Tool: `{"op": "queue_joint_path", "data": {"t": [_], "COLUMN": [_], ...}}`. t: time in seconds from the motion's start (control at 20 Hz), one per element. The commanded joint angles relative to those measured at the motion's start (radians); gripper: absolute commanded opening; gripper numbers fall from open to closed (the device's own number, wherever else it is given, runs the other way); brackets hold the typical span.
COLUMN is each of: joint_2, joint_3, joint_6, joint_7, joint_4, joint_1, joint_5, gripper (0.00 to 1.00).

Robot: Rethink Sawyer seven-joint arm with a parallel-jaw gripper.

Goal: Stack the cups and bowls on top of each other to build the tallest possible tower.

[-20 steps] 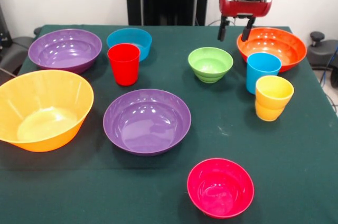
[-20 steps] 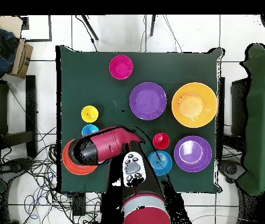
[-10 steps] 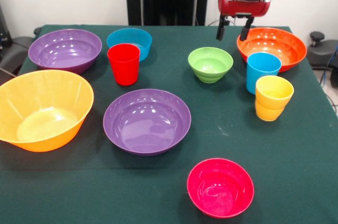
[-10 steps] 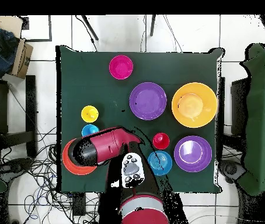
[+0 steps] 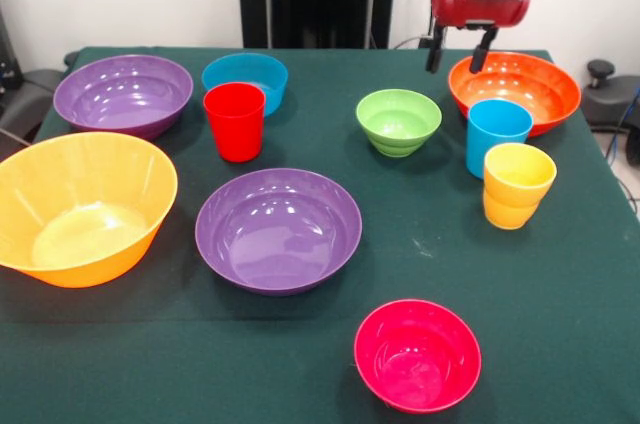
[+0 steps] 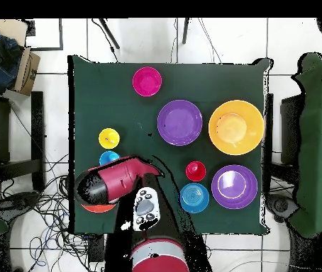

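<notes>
Since the earlier front view, the gripper [image 5: 459, 50] had shifted toward the picture's right and a little higher, so that it hung above the near-left rim of the orange bowl [image 5: 515, 90] rather than beside it. Its two dark fingers stood apart with nothing between them. Everything on the green tablecloth [image 5: 560, 304] lay where it had been.

No container held anything, with one exception: the yellow cup [image 5: 518, 185] showed a second rim lower down, so it looked like two yellow cups nested together. The light blue cup [image 5: 497, 135] stood upright just behind it, close in front of the orange bowl. The green bowl [image 5: 398, 121] sat apart to the left of these. The red cup [image 5: 235, 120] stood upright in front of the blue bowl [image 5: 245, 79], nearly touching it, with one purple bowl [image 5: 123, 94] beside them at the left. The second purple bowl [image 5: 278, 228] lay mid-table, the large yellow-orange bowl [image 5: 82, 206] at the left edge, and the magenta-pink bowl [image 5: 417, 354] alone at the near side.

From overhead, the red arm [image 6: 114, 182] covered most of the orange bowl, leaving only a sliver of rim.
</notes>
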State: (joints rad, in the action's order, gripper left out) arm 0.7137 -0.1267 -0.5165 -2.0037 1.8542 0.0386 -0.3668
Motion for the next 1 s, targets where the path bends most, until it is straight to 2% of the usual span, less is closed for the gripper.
{"op": "queue_joint_path", "data": {"t": [0.05, 1.0], "joint_2": [-0.021, -0.060], "joint_3": [-0.018, 0.000], "joint_6": [0.004, 0.050], "joint_7": [-0.078, -0.101], "joint_4": [-0.005, -0.011], "joint_1": [-0.018, -0.037], "joint_5": [0.000, -0.013], "gripper": [1.00, 1.00]}}
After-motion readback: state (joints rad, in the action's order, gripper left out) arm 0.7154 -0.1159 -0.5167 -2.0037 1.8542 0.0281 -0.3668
